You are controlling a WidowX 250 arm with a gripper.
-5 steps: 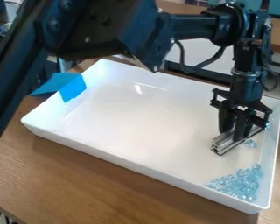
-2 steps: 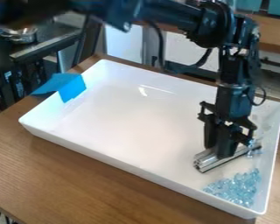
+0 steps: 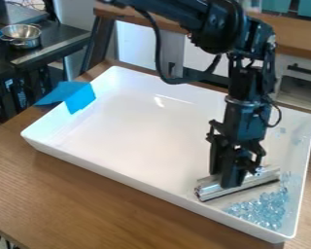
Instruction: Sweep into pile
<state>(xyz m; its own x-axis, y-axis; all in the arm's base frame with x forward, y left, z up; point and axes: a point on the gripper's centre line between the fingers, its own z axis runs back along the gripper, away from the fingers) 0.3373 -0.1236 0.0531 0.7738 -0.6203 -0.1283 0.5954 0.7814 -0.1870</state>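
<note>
Gripped a metal bar (image 3: 259, 177) in the gripper (image 3: 223, 179), closed on it near its middle, low inside the tray (image 3: 132, 131) toward the lower right corner in the view. Hung the arm (image 3: 246, 114) down over the tray's right part, likely to bring the bar level with the floor and leave a long edge free for sweeping.

Laid the bar aslant, with one end close to the tray's lower wall and the other toward its right wall, presumably to herd from the open floor into the corner. Had most of the clear blue beads (image 3: 261, 209) massed in the tray's lower right corner, apt to be backed by both walls. Left some loose beads (image 3: 286, 179) by the tray's right wall, near the bar's far end. Looked well along, with mainly those stragglers to gather. Called for a short, low push toward the corner, at some risk of beads slipping round the bar's end.

Stuck blue tape (image 3: 80, 98) over the tray's left wall, perhaps as a marker or to steady it on the wooden table (image 3: 67, 189) beneath.
</note>
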